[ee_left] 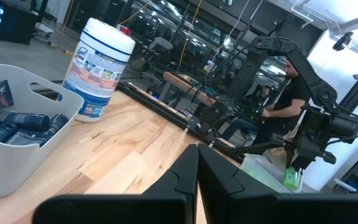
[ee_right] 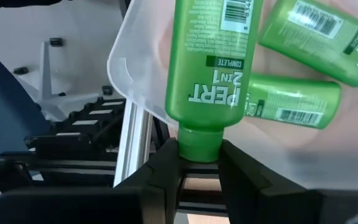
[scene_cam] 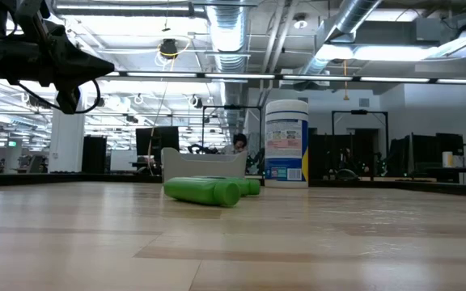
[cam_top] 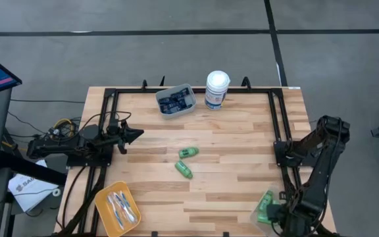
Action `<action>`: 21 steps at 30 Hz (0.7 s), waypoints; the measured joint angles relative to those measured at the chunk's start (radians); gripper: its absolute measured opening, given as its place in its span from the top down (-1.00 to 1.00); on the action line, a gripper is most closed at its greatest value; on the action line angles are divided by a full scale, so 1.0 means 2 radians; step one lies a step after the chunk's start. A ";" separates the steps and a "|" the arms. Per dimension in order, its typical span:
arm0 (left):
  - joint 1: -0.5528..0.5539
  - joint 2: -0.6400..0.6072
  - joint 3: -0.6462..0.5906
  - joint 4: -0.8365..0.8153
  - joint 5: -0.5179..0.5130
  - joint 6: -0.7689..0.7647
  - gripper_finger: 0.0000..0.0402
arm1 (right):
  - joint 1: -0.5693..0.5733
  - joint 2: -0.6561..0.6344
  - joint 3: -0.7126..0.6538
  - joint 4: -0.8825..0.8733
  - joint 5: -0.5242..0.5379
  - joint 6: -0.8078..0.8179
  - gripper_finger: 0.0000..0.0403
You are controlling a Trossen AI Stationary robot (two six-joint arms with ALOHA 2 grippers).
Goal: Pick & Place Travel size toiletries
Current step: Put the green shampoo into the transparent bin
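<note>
Two green bottles (cam_top: 188, 152) (cam_top: 183, 170) lie on their sides mid-table, also seen in the low view (scene_cam: 205, 191). My right gripper (ee_right: 199, 163), at the near right corner (cam_top: 272, 212), is shut on a third green bottle (ee_right: 210, 62) above a clear bin (ee_right: 135, 68). Two more green bottles (ee_right: 316, 31) (ee_right: 291, 102) lie in that bin. Navy tubes fill a grey bin (cam_top: 175, 101) at the far edge. Toothbrushes lie in an orange tray (cam_top: 117, 207) near left. My left gripper (cam_top: 135, 135) hovers shut at the left side, touching nothing. My right gripper pinches the bottle's green cap end (ee_right: 199, 144) between its two fingers, one on each side. The fingers point steeply down. The bottle's body reaches on past the fingertips, over the clear bin's rim and the bottles inside; whether it touches the bin I cannot tell.
A tall white canister with a blue label (cam_top: 217, 89) stands at the far edge beside the grey bin. Black frame rails (cam_top: 278, 118) run along the table's left, right and far sides. Bare wood lies around the two loose bottles.
</note>
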 joint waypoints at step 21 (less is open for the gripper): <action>0.000 0.000 0.000 0.000 0.000 0.000 0.99 | -0.057 0.001 0.000 0.001 -0.041 0.000 0.56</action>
